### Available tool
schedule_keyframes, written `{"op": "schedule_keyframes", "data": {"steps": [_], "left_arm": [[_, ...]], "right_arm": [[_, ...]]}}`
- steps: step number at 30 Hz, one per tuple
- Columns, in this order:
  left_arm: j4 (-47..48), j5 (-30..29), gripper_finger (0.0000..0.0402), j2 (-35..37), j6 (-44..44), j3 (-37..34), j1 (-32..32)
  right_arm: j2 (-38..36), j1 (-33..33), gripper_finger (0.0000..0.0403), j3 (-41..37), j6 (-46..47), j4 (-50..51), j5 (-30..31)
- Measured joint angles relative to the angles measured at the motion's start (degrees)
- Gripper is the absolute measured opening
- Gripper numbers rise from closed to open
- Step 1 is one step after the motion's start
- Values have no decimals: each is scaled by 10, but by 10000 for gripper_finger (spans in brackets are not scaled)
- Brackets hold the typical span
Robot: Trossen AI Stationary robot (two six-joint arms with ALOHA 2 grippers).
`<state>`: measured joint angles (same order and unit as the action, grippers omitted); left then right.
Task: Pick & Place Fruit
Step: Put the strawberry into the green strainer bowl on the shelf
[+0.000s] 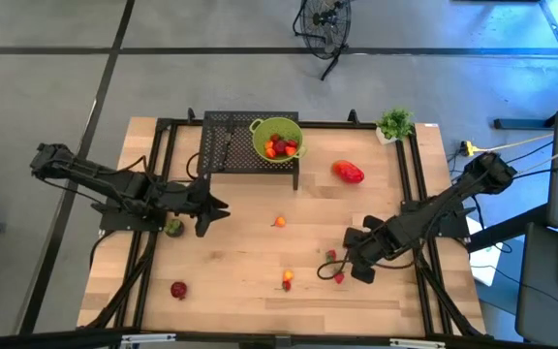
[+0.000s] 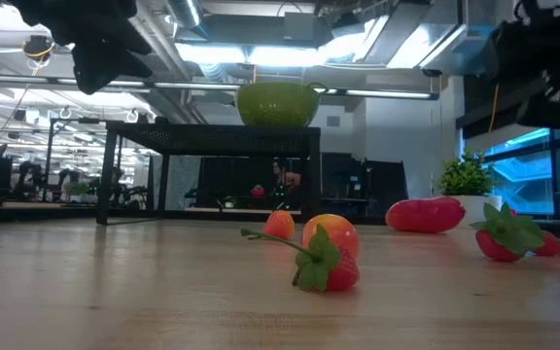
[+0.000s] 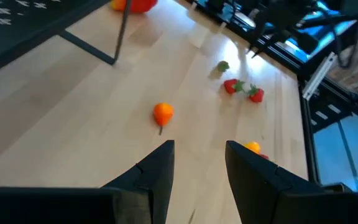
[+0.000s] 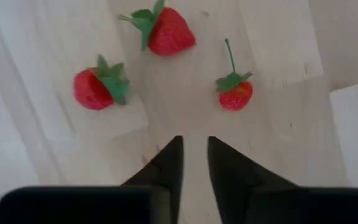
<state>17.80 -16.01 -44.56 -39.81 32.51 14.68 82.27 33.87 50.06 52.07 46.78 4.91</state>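
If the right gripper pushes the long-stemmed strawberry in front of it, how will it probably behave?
The long-stemmed strawberry looks small and rounded, so a push from the right gripper would probably make it roll or skid on the smooth wooden table. Its thin stem seems flexible and a poor place to grip. It is probably light.

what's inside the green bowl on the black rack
The green bowl holds several red and orange fruit pieces, seen from above. Anything under that pile is covered, and the low view shows only the bowl's outside.
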Motion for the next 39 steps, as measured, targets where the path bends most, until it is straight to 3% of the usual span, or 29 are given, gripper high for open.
{"op": "schedule_keyframes", "data": {"steps": [9, 16, 27, 35, 39], "left_arm": [[0, -34, 139, 0, 0, 0, 35], [2, -40, 139, 0, 0, 0, 46], [1, -41, 139, 0, 0, 0, 47], [1, -41, 139, 0, 0, 0, 47], [1, -41, 139, 0, 0, 0, 47]], "right_arm": [[46, 0, 193, 0, -15, 0, 37], [75, 0, 243, 0, -18, -10, 60], [126, -17, 224, 0, -23, -29, 76], [137, -47, 209, 0, -41, -29, 55], [137, -54, 183, 1, -46, -28, 41]]}}
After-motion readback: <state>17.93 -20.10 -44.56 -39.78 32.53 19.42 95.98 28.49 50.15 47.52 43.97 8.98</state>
